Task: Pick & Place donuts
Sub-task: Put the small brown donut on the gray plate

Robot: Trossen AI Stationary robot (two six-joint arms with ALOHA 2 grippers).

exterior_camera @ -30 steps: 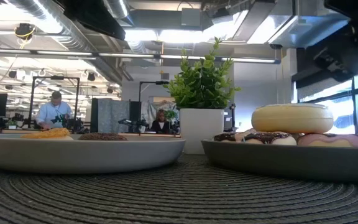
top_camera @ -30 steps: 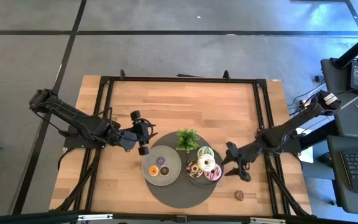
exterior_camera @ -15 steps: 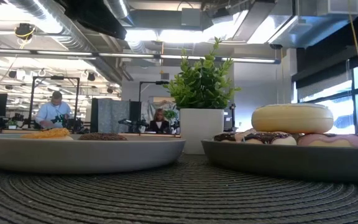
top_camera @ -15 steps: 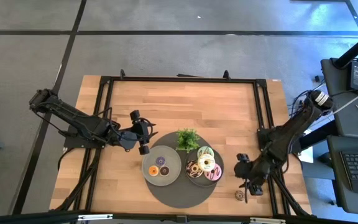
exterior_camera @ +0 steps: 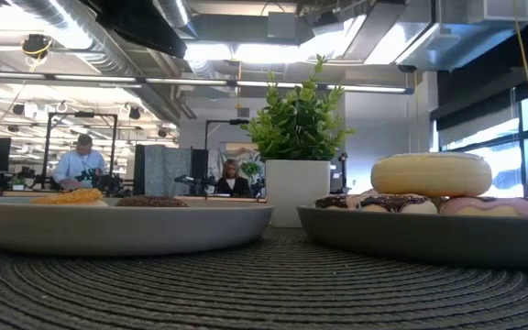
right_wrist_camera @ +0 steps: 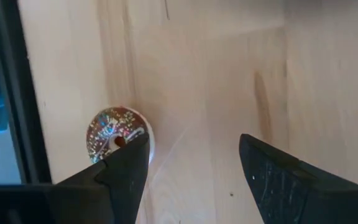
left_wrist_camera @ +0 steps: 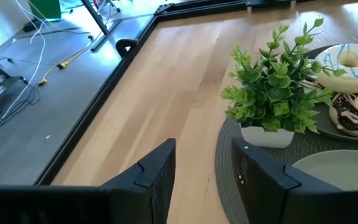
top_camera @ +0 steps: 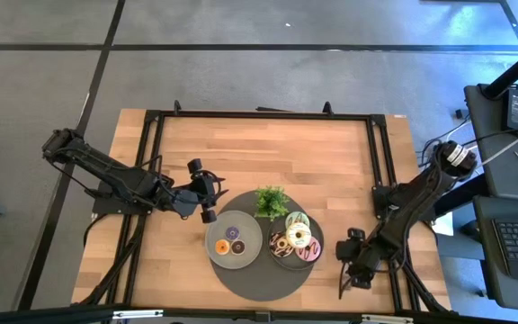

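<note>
Donuts sat in two places: a small brown mini donut (right_wrist_camera: 117, 134) with glittery speckles lay flat on the bare wood by the table's (top_camera: 268, 153) right front frame rail, hole facing up, while larger iced ones — the white donut (top_camera: 299, 237) topmost — were piled on the right grey plate (top_camera: 278, 256) and three minis on the left grey plate (top_camera: 250, 247), both on the round woven mat (top_camera: 259, 274) beside the plant (top_camera: 272, 202). Being a ring, the stray mini had no long axis. The right gripper (right_wrist_camera: 191, 180) hung over it with fingers spread wide and empty — one finger (right_wrist_camera: 126, 171) overlapped the mini's edge, contact unclear — and the left gripper (left_wrist_camera: 201, 177) waited, parted and empty, just beside the mat's left edge.
</note>
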